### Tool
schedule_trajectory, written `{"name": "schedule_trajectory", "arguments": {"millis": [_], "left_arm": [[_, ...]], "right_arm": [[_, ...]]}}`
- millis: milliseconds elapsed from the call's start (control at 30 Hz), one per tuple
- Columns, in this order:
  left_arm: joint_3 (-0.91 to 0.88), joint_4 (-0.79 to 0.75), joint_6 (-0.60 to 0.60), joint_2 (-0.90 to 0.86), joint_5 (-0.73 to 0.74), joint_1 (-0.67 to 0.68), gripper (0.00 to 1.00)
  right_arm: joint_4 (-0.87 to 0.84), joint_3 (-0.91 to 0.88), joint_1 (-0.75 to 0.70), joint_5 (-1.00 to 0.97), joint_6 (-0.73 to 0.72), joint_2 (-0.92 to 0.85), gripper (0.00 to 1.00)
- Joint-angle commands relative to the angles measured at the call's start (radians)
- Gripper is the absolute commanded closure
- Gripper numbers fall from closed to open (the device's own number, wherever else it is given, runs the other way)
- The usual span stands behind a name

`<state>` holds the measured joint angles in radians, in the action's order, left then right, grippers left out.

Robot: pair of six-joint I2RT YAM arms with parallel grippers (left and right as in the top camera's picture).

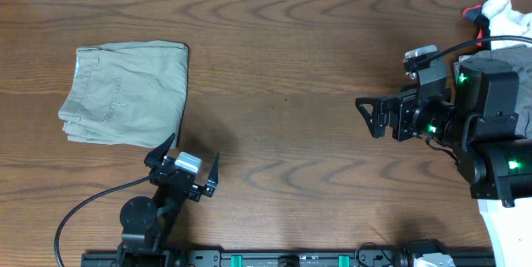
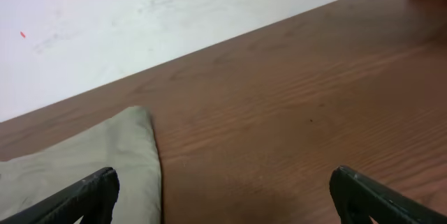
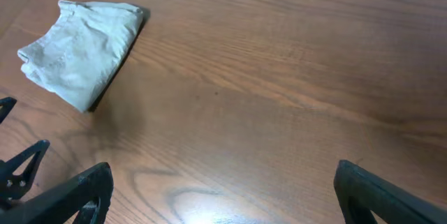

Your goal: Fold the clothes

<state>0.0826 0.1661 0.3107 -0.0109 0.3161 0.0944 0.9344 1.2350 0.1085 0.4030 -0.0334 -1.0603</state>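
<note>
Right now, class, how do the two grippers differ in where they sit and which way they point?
The left gripper sits beside the folded shorts; the right gripper is far from them. The left points toward the table's far edge, the right points sideways toward the shorts. Both are open and empty.

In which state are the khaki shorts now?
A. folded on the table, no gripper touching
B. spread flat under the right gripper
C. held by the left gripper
A: the shorts lie folded on the table; the left gripper and right gripper are open, away from them.
</note>
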Motion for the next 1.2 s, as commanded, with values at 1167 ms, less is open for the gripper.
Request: {"name": "schedule_trajectory", "arguments": {"millis": [1167], "left_arm": [[-0.028, 0.0, -0.016, 0.007, 0.015, 0.002, 0.02]], "right_arm": [[-0.498, -0.303, -0.006, -0.224, 0.035, 0.511, 0.01]]}}
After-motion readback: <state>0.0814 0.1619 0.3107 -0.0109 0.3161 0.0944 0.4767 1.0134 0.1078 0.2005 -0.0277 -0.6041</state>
